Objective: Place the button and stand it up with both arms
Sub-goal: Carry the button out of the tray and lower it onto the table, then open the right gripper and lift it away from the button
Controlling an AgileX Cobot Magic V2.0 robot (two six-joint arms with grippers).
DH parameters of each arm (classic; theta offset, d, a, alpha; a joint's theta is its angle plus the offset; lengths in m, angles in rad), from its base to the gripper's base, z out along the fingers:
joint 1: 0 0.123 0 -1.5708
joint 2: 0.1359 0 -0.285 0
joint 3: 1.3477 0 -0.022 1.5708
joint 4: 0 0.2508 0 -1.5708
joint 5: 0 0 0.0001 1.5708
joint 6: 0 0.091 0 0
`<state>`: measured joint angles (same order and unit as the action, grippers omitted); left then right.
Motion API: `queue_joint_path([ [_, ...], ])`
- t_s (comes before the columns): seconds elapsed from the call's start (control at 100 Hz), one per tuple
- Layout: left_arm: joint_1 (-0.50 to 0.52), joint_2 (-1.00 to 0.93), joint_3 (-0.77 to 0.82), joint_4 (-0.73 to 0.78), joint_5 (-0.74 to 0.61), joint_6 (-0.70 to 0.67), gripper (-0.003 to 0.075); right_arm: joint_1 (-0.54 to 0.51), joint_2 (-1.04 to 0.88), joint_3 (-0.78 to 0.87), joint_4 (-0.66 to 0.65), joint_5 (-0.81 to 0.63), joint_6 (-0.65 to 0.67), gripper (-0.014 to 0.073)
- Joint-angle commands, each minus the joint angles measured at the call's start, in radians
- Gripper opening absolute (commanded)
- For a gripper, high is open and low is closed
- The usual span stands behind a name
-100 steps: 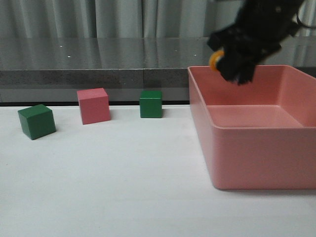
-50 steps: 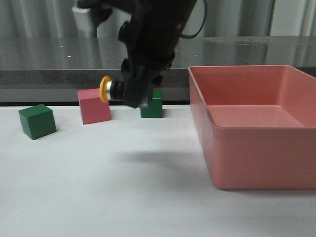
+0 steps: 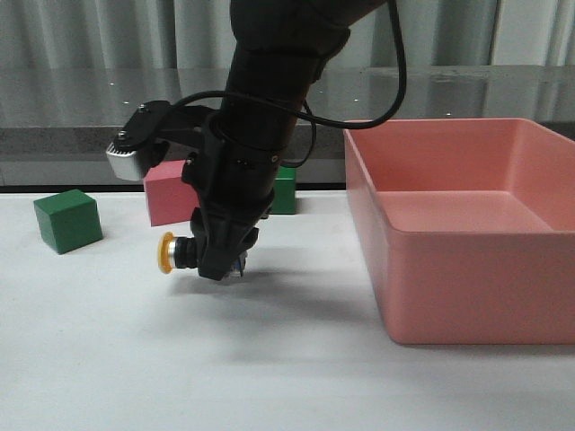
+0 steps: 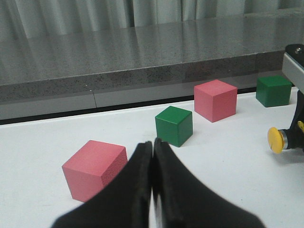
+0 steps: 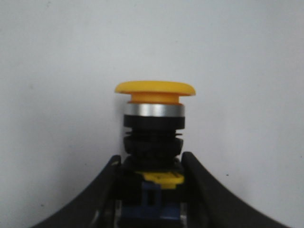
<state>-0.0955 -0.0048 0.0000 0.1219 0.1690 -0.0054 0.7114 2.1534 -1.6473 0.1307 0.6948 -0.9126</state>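
The button (image 3: pixel 175 253) has a yellow cap, black body, silver ring and blue base. My right gripper (image 3: pixel 220 262) is shut on its base and holds it on its side, cap to the left, very low over the white table in front of the cubes. I cannot tell whether it touches the table. In the right wrist view the button (image 5: pixel 154 109) sticks out from between the fingers of that gripper (image 5: pixel 151 165). My left gripper (image 4: pixel 153 145) is shut and empty, well above the table. From there the button (image 4: pixel 278 139) shows at the far right. The left arm is out of the front view.
A large pink bin (image 3: pixel 476 287) stands on the right. A green cube (image 3: pixel 66 220), a pink cube (image 3: pixel 169 193) and a second green cube (image 3: pixel 286 184) sit at the back, partly behind the right arm. Another pink cube (image 4: pixel 95 168) shows in the left wrist view.
My right arm has carried the button from above the pink bin to the left and down, to just over the table in front of the cubes.
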Motion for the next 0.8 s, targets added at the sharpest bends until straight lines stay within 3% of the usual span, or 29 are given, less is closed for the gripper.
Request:
queue_joint_path([
  [0.0,0.000,-0.031,0.046,0.001,-0.078,-0.010,-0.0020,0.004,-0.062,-0.038,0.026,-0.024,-0.019,-0.0060],
  [0.13,0.000,-0.031,0.046,0.001,-0.078,-0.010,-0.0020,0.004,-0.062,-0.037,0.026,-0.014,-0.019,0.0051],
  [0.37,0.000,-0.031,0.046,0.001,-0.078,-0.010,-0.0020,0.004,-0.062,-0.037,0.026,-0.011,-0.019,0.0498],
  [0.46,0.000,-0.031,0.046,0.001,-0.078,-0.010,-0.0019,0.003,-0.062,-0.037,0.026,-0.029,-0.019,0.0619],
  [0.66,0.000,-0.031,0.046,0.001,-0.078,-0.010,-0.0020,0.003,-0.106,-0.038,0.026,0.010,-0.016,0.0646],
  [0.79,0.000,-0.031,0.046,0.001,-0.078,-0.010,-0.0020,0.001,-0.212,-0.038,0.026,0.085,0.069,0.0601],
])
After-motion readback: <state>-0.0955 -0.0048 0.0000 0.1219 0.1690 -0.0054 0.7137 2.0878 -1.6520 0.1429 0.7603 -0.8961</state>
